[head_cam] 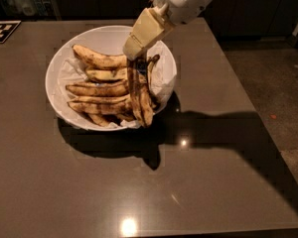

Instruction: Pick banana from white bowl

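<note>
The white bowl (56, 71) stands on the dark table at the back left and holds several brown-streaked bananas. The long, dark-blotched banana pair (139, 95) points from its stem near the bowl's middle down to the front right rim, lying across the others. My gripper (132, 53), with cream-coloured fingers, comes down from the upper right and is closed on the stem end of this banana. The stem itself is mostly hidden by the fingers.
Other shorter bananas (98, 61) lie crosswise on white paper in the bowl. A black and white marker (1, 31) is at the table's far left corner. The table's right edge (258, 113) drops to the floor. The arm's shadow lies right of the bowl.
</note>
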You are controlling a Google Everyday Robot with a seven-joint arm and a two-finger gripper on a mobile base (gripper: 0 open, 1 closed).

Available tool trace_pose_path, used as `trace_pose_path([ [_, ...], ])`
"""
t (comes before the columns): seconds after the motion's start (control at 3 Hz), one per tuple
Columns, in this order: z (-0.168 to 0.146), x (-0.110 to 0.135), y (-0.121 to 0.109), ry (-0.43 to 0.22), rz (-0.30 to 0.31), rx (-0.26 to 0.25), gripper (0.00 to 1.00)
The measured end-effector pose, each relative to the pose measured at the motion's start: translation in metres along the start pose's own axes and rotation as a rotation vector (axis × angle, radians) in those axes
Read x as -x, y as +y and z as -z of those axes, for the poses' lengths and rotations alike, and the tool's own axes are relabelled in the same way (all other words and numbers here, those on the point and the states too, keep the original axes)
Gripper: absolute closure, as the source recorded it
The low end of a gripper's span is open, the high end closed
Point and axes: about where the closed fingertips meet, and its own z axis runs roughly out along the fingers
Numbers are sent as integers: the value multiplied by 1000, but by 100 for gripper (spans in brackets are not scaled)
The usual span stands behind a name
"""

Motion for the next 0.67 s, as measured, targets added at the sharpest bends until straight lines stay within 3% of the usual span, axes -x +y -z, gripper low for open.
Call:
trace_pose_path([
  [0.67, 55, -38, 36, -40, -127, -52, 100],
])
